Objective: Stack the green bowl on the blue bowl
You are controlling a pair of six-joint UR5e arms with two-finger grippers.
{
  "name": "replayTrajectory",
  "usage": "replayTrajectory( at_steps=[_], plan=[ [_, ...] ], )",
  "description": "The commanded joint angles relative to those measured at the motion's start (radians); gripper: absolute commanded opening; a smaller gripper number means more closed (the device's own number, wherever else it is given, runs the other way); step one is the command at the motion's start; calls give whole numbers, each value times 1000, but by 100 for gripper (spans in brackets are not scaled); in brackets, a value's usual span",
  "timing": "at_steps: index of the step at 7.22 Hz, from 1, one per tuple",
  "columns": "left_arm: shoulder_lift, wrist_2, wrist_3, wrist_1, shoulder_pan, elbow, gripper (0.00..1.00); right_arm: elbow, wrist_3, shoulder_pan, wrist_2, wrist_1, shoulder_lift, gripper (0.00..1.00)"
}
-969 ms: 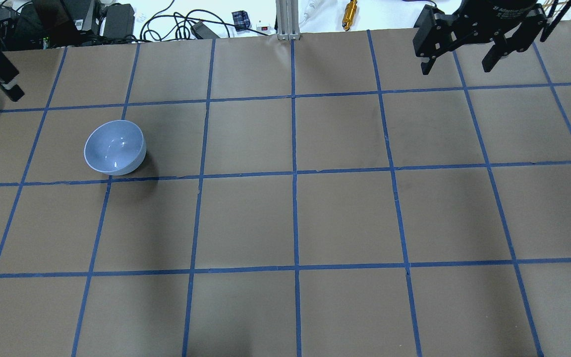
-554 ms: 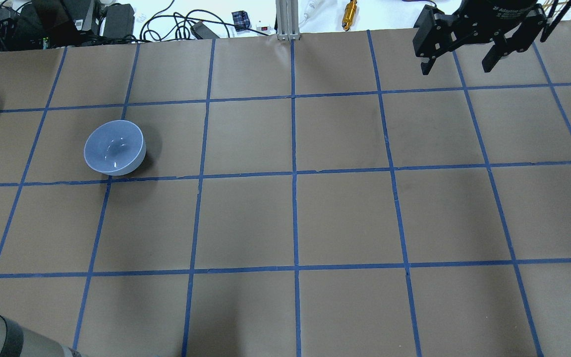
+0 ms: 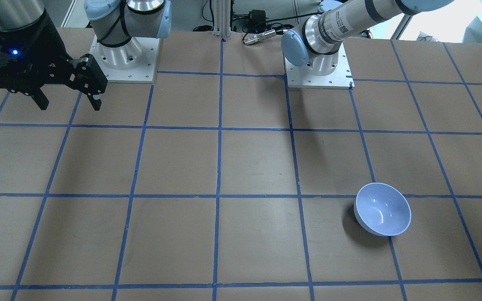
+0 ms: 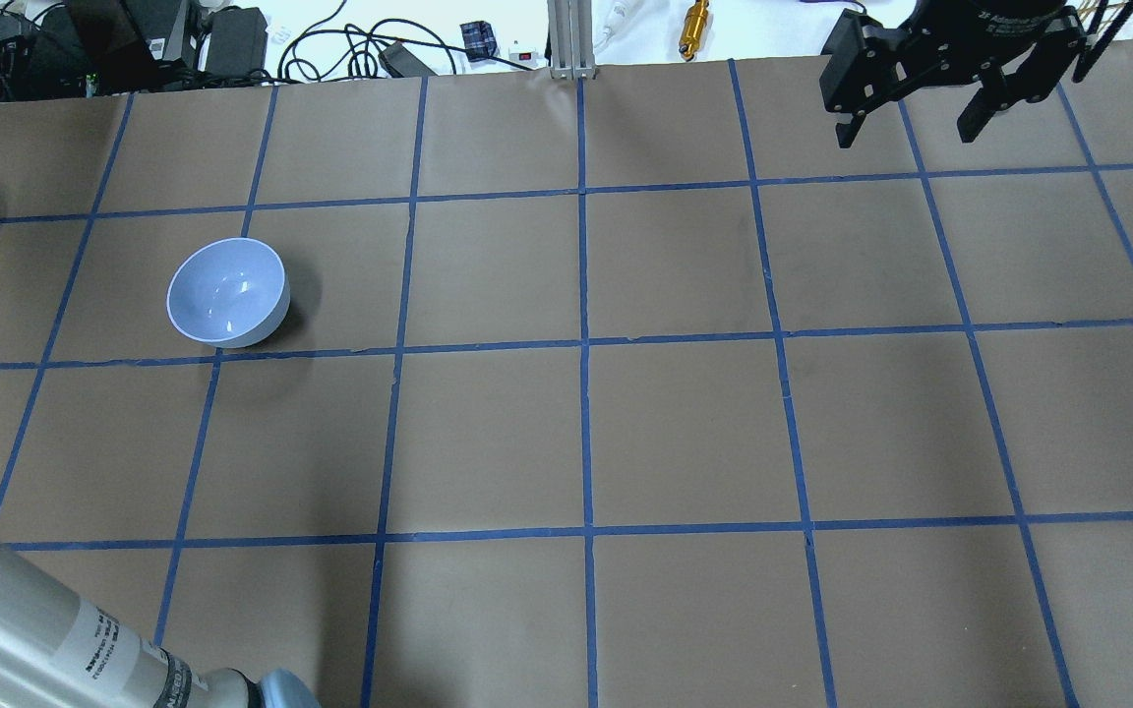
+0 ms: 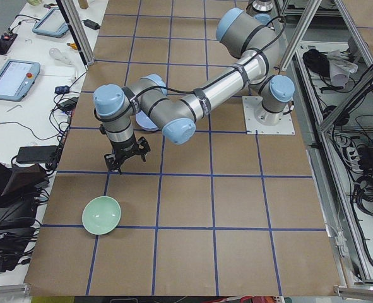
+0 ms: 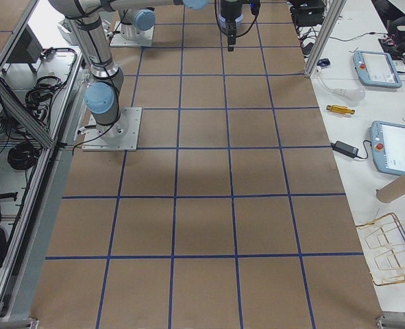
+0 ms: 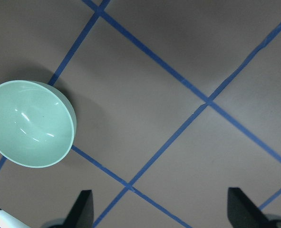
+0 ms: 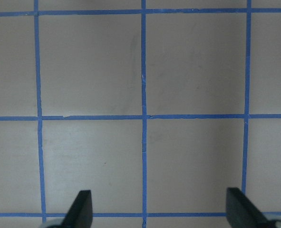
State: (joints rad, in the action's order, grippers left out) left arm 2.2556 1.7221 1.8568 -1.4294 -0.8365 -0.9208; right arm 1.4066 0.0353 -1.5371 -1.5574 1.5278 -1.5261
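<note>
With my left tool [image 7: 159, 202] released and offset from the green bowl [image 7: 31, 123], descending now could clip its rim.

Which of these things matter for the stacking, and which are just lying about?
For the job:
green bowl, at the table's left end
blue bowl
left gripper, open, near the green bowl

Lying about:
right gripper, open, far right corner
brass fitting, cables, pendants, off the table

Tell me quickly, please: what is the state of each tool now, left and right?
Left tool: open, holding nothing.
Right tool: open, holding nothing.
</note>
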Motion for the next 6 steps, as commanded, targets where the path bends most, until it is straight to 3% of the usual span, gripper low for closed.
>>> replayTrajectory(
  at_steps=[1, 3, 6],
  plan=[
    [170, -54, 311, 32, 40, 168, 100, 0, 0, 0, 0, 0, 0, 100],
    [281, -105, 433, 30, 80, 241, 100, 0, 0, 0, 0, 0, 1, 100],
    [349, -205, 502, 29, 115, 263, 100, 0, 0, 0, 0, 0, 0, 100]
  ],
)
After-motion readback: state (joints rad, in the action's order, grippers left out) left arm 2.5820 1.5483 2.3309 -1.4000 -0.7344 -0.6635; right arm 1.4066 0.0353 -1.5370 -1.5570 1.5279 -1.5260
